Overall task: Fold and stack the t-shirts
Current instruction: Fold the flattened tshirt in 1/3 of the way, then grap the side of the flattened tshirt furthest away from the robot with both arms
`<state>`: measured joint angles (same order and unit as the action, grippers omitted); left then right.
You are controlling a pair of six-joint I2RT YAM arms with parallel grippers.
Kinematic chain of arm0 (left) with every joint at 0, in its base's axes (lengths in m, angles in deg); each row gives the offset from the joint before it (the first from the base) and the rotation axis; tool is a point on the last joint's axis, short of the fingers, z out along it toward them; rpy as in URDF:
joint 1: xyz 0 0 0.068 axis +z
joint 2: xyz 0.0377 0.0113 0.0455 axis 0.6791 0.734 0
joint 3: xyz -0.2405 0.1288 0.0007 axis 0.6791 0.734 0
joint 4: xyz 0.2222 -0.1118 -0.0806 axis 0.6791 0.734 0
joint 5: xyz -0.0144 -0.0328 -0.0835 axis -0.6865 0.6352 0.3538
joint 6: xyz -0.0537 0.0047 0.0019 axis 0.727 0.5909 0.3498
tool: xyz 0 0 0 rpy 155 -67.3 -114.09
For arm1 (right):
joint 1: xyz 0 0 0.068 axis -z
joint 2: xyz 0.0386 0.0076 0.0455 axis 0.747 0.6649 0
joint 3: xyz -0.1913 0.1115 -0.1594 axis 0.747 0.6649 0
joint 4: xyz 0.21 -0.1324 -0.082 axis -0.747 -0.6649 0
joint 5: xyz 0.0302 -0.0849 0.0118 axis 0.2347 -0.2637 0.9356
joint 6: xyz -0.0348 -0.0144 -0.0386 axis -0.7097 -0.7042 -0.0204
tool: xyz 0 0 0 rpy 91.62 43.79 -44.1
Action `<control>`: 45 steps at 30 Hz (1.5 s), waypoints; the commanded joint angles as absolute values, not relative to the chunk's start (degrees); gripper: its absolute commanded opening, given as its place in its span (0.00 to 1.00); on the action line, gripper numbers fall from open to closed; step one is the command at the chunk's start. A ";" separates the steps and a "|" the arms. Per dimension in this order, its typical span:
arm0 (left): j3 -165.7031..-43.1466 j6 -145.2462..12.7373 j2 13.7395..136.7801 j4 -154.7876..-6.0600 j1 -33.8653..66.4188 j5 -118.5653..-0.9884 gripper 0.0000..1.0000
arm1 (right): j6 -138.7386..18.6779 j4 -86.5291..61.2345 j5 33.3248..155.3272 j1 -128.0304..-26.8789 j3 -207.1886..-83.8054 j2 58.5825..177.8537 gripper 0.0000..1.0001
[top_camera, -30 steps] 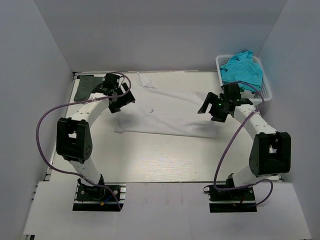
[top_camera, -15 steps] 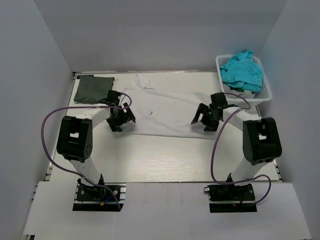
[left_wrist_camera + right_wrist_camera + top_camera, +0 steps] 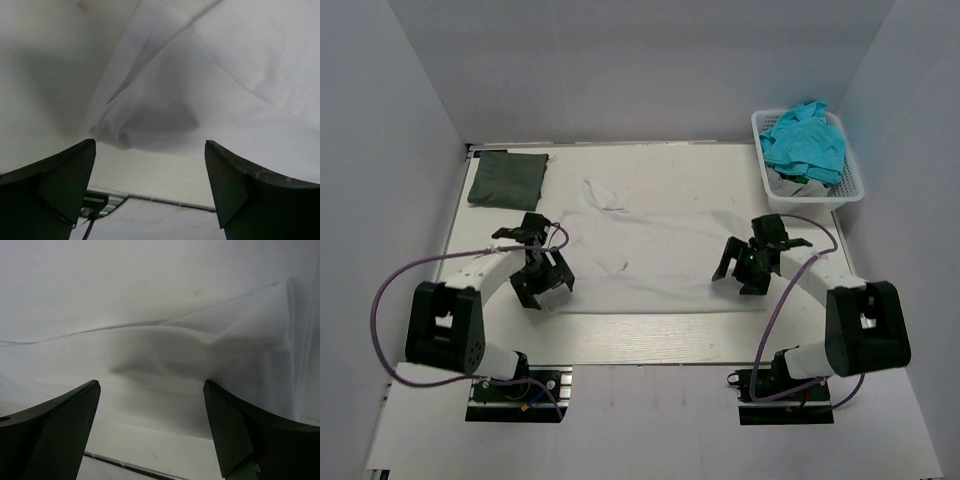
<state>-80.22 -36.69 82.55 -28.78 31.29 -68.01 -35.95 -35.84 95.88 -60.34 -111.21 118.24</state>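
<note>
So you've 1 done: dark grey-green shirt [image 3: 508, 178] folded, far left. White shirt [image 3: 650, 260] looks part-folded; left claw [image 3: 542, 285] & right claw [image 3: 745, 268] spread, empty. Teal shirts [image 3: 805, 145] in basket [image 3: 855, 190] to go.

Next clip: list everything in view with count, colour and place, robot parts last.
White soft fabric t-shirt: one, white, spread mid-table.
Folded dark grey-green t-shirt: one, far left corner of the table.
Bright teal t-shirts: count unclear, heaped in the basket.
White plastic lattice basket: one, far right corner.
Table: one, pale.
Purple cables: two, one along each arm.
Left gripper: black, open, at the white shirt's near left edge.
Right gripper: black, open, at its near right edge.
</note>
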 commanded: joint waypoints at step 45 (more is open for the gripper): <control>-158.12 -51.12 136.79 -43.68 30.03 -63.81 1.00 | -44.26 -41.06 81.85 -58.26 -126.11 108.86 0.90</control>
<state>-155.08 -50.87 138.59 -37.81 30.22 -63.96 -44.76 -40.67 84.38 -58.46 -124.84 109.87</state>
